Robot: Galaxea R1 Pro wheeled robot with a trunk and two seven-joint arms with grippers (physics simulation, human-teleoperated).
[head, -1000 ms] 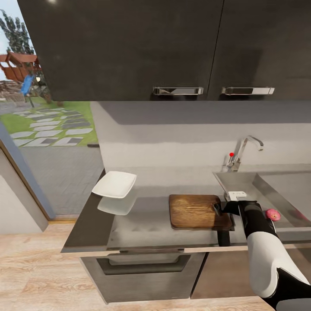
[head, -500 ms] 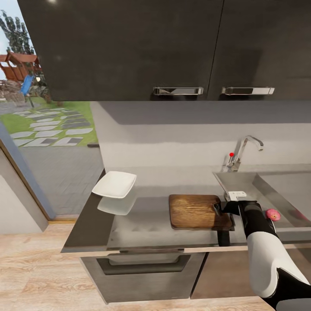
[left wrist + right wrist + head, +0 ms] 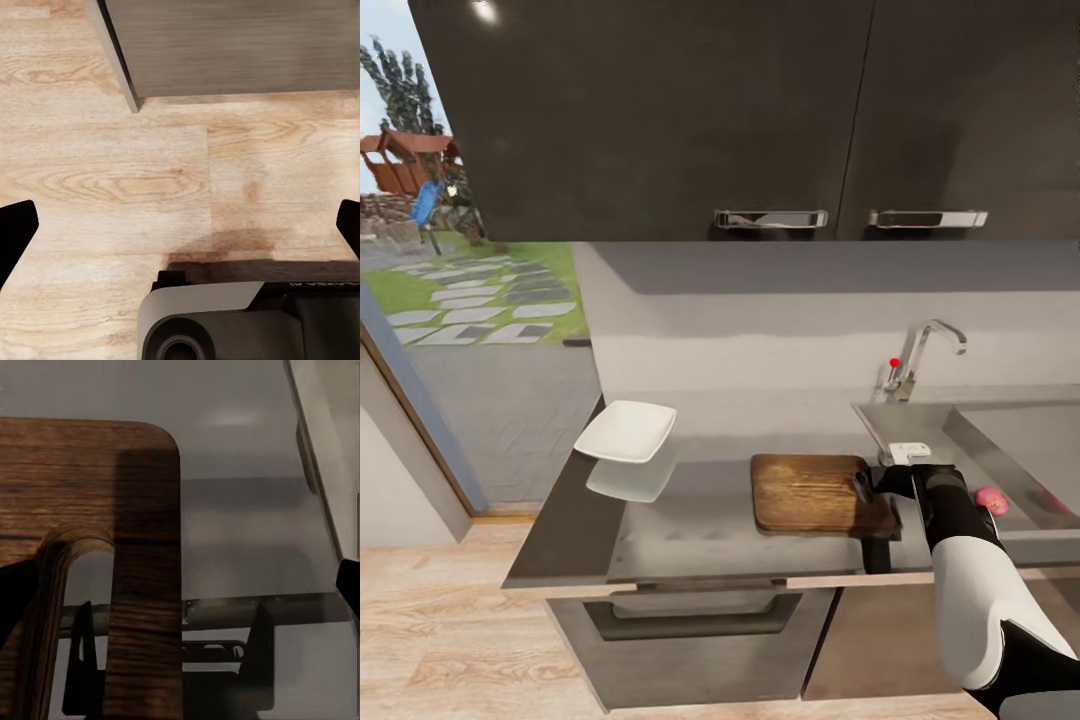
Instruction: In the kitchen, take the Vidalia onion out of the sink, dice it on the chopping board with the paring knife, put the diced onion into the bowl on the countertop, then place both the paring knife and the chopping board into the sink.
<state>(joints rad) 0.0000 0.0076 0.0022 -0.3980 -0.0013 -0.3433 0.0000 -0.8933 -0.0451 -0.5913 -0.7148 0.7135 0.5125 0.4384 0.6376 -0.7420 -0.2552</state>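
Note:
The dark-brown chopping board (image 3: pixel 810 492) lies on the grey countertop (image 3: pixel 690 525), its slotted handle end toward the sink (image 3: pixel 1015 440). My right gripper (image 3: pixel 863 487) hovers open over that handle end. In the right wrist view the board (image 3: pixel 142 502) and its slot (image 3: pixel 79 585) lie below the gripper (image 3: pixel 180 585), whose fingertips (image 3: pixel 13 592) are spread wide apart. A pinkish Vidalia onion (image 3: pixel 990 500) sits in the sink beside my right forearm. The white bowl (image 3: pixel 626 431) stands at the counter's left end. The paring knife is out of view. My left gripper (image 3: pixel 180 229) hangs open over the wooden floor.
A faucet (image 3: pixel 920 355) rises behind the sink's left corner. Dark wall cabinets (image 3: pixel 760 110) with chrome handles hang above the counter. An oven front (image 3: pixel 690 620) sits under the counter. A glass door (image 3: pixel 450 300) to a garden stands at the left.
The whole head view has shifted slightly, so the camera moved. The right arm, board, bowl and onion keep their places relative to one another.

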